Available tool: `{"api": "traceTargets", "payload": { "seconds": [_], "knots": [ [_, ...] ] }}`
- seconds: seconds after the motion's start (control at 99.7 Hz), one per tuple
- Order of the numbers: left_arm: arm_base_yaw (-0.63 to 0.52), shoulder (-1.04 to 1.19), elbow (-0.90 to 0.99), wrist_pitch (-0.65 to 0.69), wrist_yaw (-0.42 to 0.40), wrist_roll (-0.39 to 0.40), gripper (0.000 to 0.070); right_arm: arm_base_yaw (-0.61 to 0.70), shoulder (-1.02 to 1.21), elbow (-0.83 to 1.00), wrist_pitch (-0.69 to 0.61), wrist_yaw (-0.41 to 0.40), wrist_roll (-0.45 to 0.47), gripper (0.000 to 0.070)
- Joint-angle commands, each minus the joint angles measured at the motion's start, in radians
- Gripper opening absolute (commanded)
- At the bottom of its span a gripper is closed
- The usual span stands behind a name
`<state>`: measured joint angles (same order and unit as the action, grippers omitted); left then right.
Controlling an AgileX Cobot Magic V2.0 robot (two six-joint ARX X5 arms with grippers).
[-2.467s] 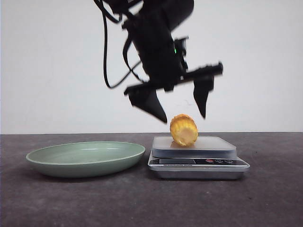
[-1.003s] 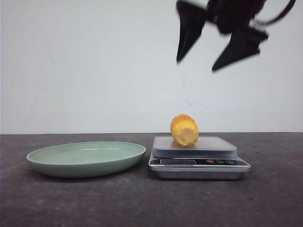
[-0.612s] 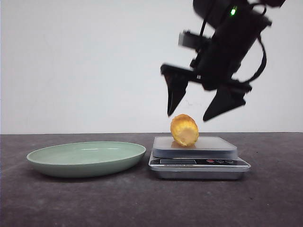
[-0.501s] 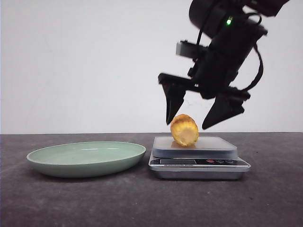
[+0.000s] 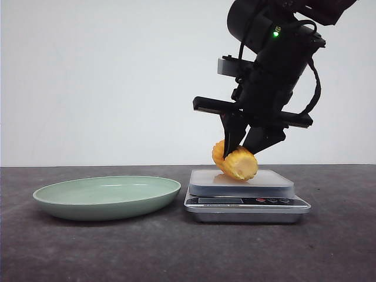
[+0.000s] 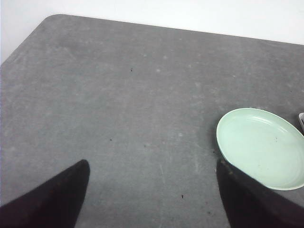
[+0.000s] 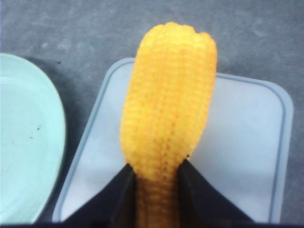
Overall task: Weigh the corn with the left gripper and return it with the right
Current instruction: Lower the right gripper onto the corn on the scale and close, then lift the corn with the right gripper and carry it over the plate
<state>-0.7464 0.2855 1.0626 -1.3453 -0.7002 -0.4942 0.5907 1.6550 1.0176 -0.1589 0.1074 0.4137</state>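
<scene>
The orange-yellow corn (image 5: 236,163) lies on the grey platform of the kitchen scale (image 5: 247,197). My right gripper (image 5: 242,147) has come down on it and is shut on the corn. In the right wrist view the two black fingers pinch the near end of the corn (image 7: 166,118) over the scale platform (image 7: 242,142). My left gripper (image 6: 152,194) is out of the front view. In the left wrist view it is open and empty above bare table, with the green plate (image 6: 261,147) off to one side.
A shallow pale green plate (image 5: 106,197) sits on the dark table left of the scale. The plate's edge also shows in the right wrist view (image 7: 28,142). A white wall runs behind the table.
The left arm left the front view. My right gripper came down from the top right over the scale and shut on the corn, which has tipped a little.
</scene>
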Motion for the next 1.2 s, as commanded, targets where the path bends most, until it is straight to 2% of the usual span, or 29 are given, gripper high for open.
{"api": "traceTargets", "payload": {
  "seconds": [0.0, 0.201, 0.451, 0.642, 0.752, 0.922, 1.193],
  "knots": [
    [-0.006, 0.001, 0.010, 0.005, 0.002, -0.008, 0.0514, 0.014, -0.024, 0.038, 0.006, 0.005, -0.007, 0.0000],
    [-0.006, 0.001, 0.010, 0.005, 0.002, -0.008, 0.0514, 0.063, -0.128, 0.114, -0.030, -0.032, -0.039, 0.0000],
    [-0.006, 0.001, 0.010, 0.005, 0.001, -0.009, 0.0514, 0.205, -0.142, 0.266, -0.033, -0.035, -0.036, 0.0000],
    [-0.006, 0.001, 0.010, 0.007, 0.000, -0.014, 0.0514, 0.314, -0.041, 0.355, -0.013, 0.013, -0.026, 0.0000],
    [-0.006, 0.001, 0.010, 0.006, 0.000, -0.016, 0.0514, 0.348, 0.038, 0.391, -0.011, 0.040, 0.014, 0.0000],
    [-0.006, 0.001, 0.010, 0.006, 0.000, -0.017, 0.0514, 0.361, 0.145, 0.396, -0.003, 0.134, 0.052, 0.0000],
    [-0.006, 0.001, 0.010, 0.005, 0.001, -0.028, 0.0514, 0.355, 0.285, 0.396, -0.011, 0.126, 0.101, 0.0000]
  ]
}}
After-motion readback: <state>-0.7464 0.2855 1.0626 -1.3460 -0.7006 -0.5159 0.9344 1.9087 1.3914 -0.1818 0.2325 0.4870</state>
